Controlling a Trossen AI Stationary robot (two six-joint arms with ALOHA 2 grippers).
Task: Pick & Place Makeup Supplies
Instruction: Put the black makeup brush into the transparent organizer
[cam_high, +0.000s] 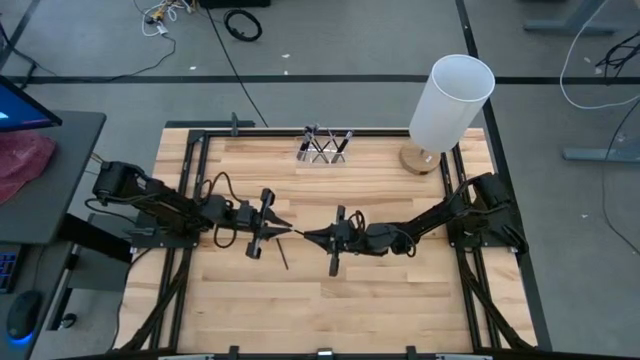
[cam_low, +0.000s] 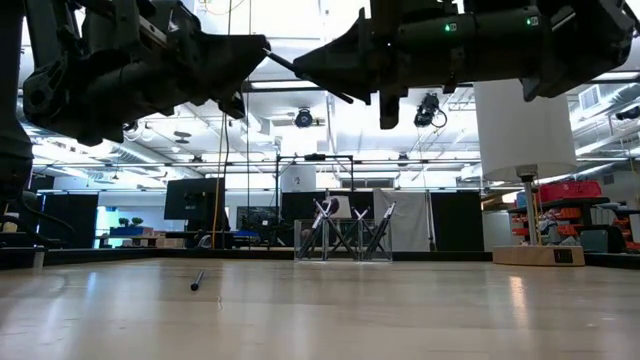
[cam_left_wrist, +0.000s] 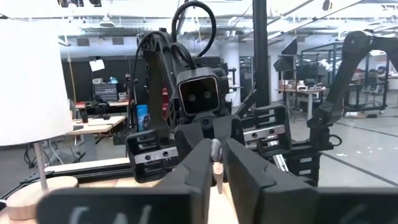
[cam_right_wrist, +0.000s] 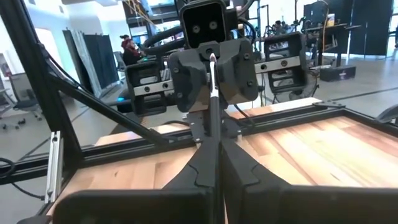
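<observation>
Light wooden slatted worktop (cam_high: 380, 300) in a black frame, grey floor around it, big open lab behind. Both end effectors meet mid-air above the middle: the right end effector (cam_high: 312, 236) is clamped on a thin black makeup brush (cam_right_wrist: 212, 93) lying along the line between the arms, and the left end effector (cam_high: 284, 229) has its fingers closing around the other end. One more dark stick (cam_high: 283, 257) lies loose on the worktop, and several stand in the small clear holder (cam_high: 324, 148) near the tall white cylinder (cam_high: 451, 100).

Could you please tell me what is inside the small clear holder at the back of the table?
The small clear holder contains several thin dark makeup sticks leaning crosswise; their lower ends and exact count cannot be made out.
</observation>
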